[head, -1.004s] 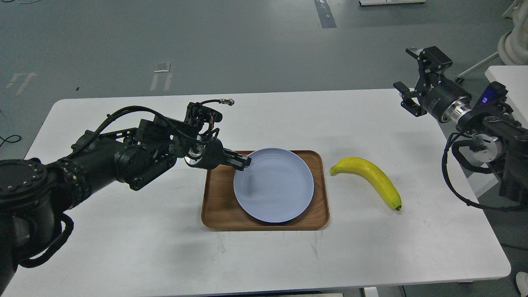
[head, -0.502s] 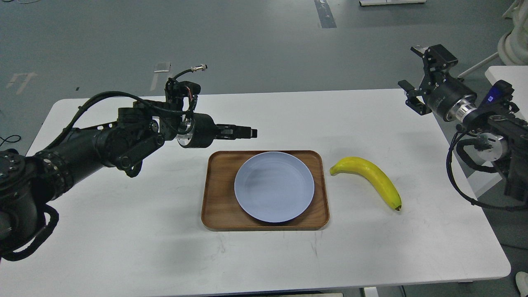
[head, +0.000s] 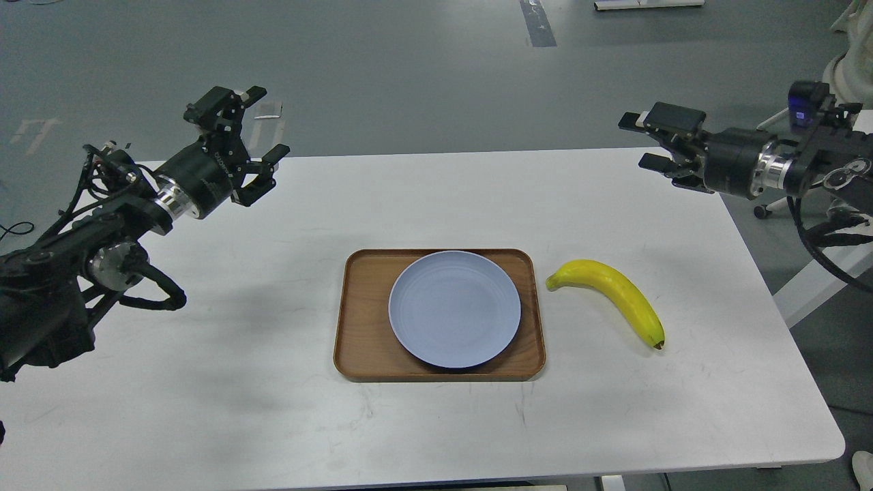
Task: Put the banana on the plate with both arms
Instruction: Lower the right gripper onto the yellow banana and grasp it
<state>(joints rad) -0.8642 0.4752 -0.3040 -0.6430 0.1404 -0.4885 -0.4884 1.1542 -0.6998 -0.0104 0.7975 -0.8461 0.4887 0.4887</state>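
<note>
The yellow banana point(head: 610, 293) lies on the white table right of the tray, its dark tip toward the front right. The pale blue plate point(head: 455, 308) sits empty on the brown wooden tray point(head: 361, 320). My left gripper point(head: 258, 129) is open and empty, raised above the table's far left, well away from the plate. My right gripper point(head: 638, 141) is open and empty, held high over the table's far right edge, beyond and right of the banana.
The white table point(head: 239, 382) spans the view, its right edge well to the right of the banana. A second white surface point(head: 861, 121) stands at the far right behind my right arm. Grey floor lies beyond the table.
My left arm pulled back from the plate's left rim, up and to the far left, and its gripper opened. My right gripper swung to point left and shifted slightly left. Plate and banana stayed put.
</note>
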